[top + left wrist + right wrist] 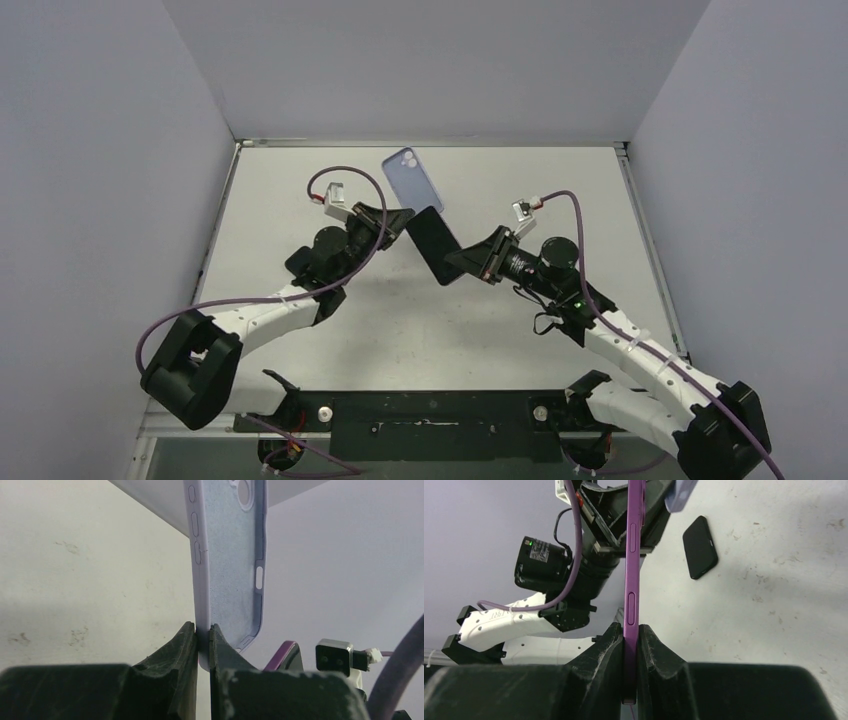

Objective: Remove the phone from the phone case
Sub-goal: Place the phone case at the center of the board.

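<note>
Pale grey tabletop [470, 340] is seen between plain walls, with the left arm [260, 320] and the right arm [640, 350] reaching in from the near edge toward the middle. The phone [432, 245] is held above the table centre, out of its cover; from above its dark face is shown, while from the right wrist it is seen edge-on as a purple body with side buttons. It is pinched across its thickness by the right gripper [631, 635], both jaws pressed flat against it. The phone case [413, 178] – lavender, empty, its soft lining and camera cut-out exposed – is held just beyond the phone's far end and toward the far edge of the table. Its side wall is nipped near the bottom corner by the left gripper [202, 635], one jaw inside the shell and one outside. A corner of the phone is seen just beside the case's lower end; whether the two touch cannot be told. A flat black slab [700, 547] is seen lying on the table surface in the right wrist view.
</note>
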`<state>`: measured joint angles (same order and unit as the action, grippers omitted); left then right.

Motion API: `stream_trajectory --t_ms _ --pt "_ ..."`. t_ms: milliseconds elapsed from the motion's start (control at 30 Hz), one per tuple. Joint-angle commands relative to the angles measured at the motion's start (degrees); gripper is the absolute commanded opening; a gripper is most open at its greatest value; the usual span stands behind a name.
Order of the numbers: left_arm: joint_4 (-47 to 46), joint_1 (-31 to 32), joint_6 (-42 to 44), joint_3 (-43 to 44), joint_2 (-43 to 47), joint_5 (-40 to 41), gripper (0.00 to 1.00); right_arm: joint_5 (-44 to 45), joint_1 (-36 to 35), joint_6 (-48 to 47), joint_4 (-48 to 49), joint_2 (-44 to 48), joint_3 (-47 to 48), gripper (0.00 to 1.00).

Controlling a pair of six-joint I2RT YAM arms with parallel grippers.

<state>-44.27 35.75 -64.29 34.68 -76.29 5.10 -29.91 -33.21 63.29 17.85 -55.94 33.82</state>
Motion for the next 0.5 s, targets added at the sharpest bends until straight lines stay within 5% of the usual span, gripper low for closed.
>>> stream_trajectory --t_ms 0,200,467 --pt "1.51 -5.85 4.51 3.64 -0.31 -9.49 0.0 -0.46 3.74 -4.37 -2.5 3.95 0.45 0.0" --pt "13.91 -12.25 13.81 6.37 -3.98 -23.2 0.0 -2.87 14.16 -5.71 -1.86 6.17 -3.22 0.0" --pt "26.24 -12.86 23.1 14.93 -15.7 -31.61 0.0 -4.58 22.28 -6.33 4.55 3.7 -8.63 0.0"
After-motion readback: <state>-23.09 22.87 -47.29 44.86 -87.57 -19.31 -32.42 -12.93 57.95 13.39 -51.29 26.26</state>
